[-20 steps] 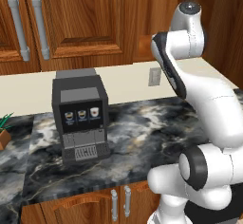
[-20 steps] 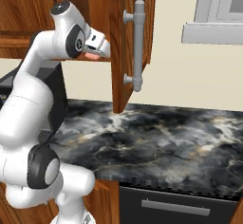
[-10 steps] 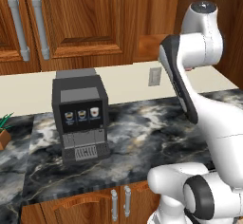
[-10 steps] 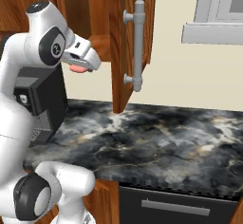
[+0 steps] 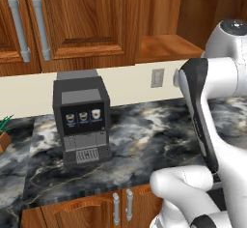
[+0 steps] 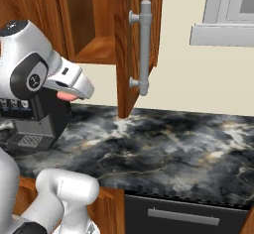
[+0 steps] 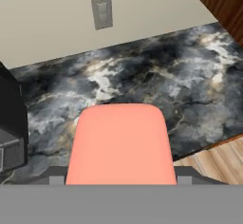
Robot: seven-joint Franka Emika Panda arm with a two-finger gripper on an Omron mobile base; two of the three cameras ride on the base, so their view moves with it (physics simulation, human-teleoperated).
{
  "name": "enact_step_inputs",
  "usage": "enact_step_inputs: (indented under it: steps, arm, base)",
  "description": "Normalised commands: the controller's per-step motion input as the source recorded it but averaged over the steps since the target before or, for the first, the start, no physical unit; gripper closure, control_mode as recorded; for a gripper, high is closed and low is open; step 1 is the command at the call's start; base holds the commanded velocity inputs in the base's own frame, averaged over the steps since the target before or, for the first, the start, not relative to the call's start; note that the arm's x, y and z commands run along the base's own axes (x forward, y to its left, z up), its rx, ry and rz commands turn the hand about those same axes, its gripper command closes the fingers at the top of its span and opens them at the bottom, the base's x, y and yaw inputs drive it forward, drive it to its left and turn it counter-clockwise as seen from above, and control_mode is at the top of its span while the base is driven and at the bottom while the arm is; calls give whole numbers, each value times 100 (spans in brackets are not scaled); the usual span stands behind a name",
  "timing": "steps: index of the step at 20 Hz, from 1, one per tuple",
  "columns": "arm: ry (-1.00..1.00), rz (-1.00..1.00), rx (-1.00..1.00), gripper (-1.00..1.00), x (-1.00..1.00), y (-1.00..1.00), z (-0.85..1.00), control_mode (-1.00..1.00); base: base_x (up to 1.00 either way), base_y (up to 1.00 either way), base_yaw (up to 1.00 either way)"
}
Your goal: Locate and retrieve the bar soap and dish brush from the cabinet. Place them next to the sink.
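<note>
The cabinet [image 6: 94, 25] is the big thing here — reddish wood, door [image 6: 130, 44] swung open with its long grey bar handle [image 6: 144, 47] facing out. The shelf [image 5: 166, 46] inside it looks bare from both base cameras, just plain wood. Below the cabinet runs the dark marbled counter [image 6: 163, 148], and the black coffee machine [image 5: 82, 121] sits on it, off to the cabinet's left against the cream wall. There's a small wall outlet [image 5: 157, 78] just under the cabinet's shelf.

The gripper [image 6: 68, 95] hangs in the air below and in front of the cabinet, over the counter, clamped on the bar soap [image 7: 121, 144] — the pink bar sits flat between the jaws, which stand fairly wide apart around it. In the right base camera a sliver of pink peeks out under the hand.
</note>
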Motion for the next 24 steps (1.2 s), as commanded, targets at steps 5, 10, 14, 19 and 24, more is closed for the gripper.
enact_step_inputs:
  steps: [5,10,14,19,24]
  arm:
    - [0,4,0,100,-100,0,-19,-100]
    - [4,4,0,100,-91,0,-19,-100]
    - [2,6,1,100,-59,-1,-10,-100]
    - [0,5,1,100,-36,0,-4,-100]
    - [0,0,0,100,0,0,0,-100]
  base:
    - [0,0,0]
    - [0,0,0]
    - [0,0,0]
    - [0,0,0]
    - [0,0,0]
